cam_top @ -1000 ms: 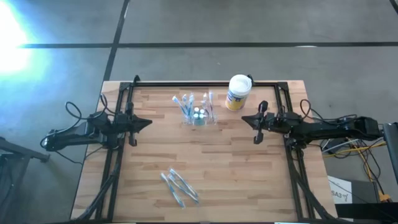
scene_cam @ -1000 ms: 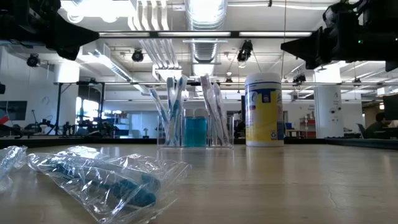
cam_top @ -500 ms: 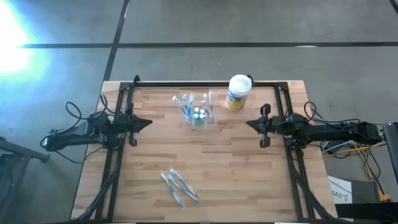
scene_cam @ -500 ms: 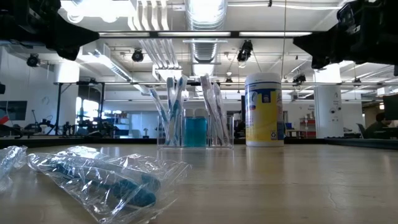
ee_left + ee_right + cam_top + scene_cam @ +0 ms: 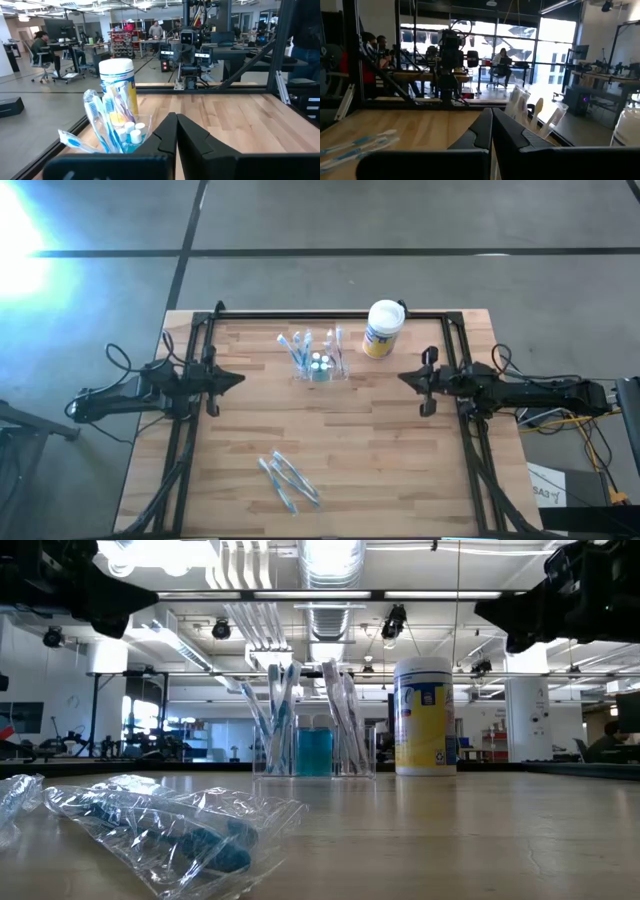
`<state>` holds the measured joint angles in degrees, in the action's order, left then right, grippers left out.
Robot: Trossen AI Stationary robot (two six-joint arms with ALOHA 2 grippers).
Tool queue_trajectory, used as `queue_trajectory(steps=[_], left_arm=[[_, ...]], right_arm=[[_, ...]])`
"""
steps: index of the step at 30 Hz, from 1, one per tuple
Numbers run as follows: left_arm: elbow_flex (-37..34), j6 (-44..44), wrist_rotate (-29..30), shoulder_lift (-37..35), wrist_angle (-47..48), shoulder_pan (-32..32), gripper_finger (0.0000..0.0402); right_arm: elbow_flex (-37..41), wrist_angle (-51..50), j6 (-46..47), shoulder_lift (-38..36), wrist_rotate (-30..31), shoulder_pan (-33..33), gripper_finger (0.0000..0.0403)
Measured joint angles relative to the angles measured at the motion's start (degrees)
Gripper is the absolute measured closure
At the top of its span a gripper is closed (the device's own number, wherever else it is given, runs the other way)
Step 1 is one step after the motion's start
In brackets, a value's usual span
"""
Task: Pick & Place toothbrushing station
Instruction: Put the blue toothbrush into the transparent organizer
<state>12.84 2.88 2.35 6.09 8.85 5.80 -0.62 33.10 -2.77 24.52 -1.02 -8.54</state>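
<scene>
the toothbrushing station [image 5: 318,363] stood upright at the far middle of the wooden table [image 5: 400,460], holding toothbrushes, with a white canister [image 5: 382,328] just beside it. wrapped toothbrushes [image 5: 288,479] lay well apart at the near edge. the left gripper [image 5: 236,378] and right gripper [image 5: 404,379] hovered at either side, fingers pressed together, holding nothing.

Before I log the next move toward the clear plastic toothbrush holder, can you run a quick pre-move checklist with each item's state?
1. Small clear plastic toothbrushing station upright, toothbrushes in it: ok.
2. White cylindrical canister with yellow-blue label beside the station, apart from it: ok, but close on the right arm's side.
3. Left gripper empty, fingers shut, at the table's left edge: not ok for grasping; open first.
4. Right gripper empty, shut, at the right edge: same.
5. Wrapped toothbrushes in clear plastic near the front, away from the station: ok.
</scene>
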Motion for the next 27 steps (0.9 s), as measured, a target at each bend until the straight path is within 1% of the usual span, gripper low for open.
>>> queue_trajectory(steps=[2,4,7,11,14,20,23,27], left_arm=[[0.0,-0.2,0.0,0.0,0.3,0.0,0.0392],[0.0,-0.2,0.0,0.0,0.3,0.0,0.0394],[0.0,-0.2,0.0,0.0,0.2,0.0,0.0393],[0.0,-0.3,0.0,0.0,0.2,0.0,0.0386],[0.0,-0.3,0.0,0.0,0.2,0.0,0.0383],[0.0,-0.4,0.1,0.0,0.2,0.0,0.0392],[0.0,-0.4,0.2,0.0,0.2,0.0,0.0395],[0.0,-0.4,0.2,0.0,-0.2,0.0,0.0391]], right_arm=[[-0.8,-0.4,2.9,0.8,0.9,0.1,0.0394],[-3.3,-1.6,5.1,2.5,1.4,0.6,0.0394],[-7.3,-4.6,5.3,7.7,1.9,3.9,0.0394],[-12.0,-5.4,5.2,17.8,10.1,11.0,0.0394],[-16.6,-7.4,6.9,25.3,13.6,15.9,0.0394],[-29.3,-14.8,13.5,40.1,19.5,25.1,0.0394],[-36.9,-20.5,18.9,47.4,20.8,28.7,0.0394],[-48.2,-26.3,25.7,57.8,21.0,31.8,0.0394]])
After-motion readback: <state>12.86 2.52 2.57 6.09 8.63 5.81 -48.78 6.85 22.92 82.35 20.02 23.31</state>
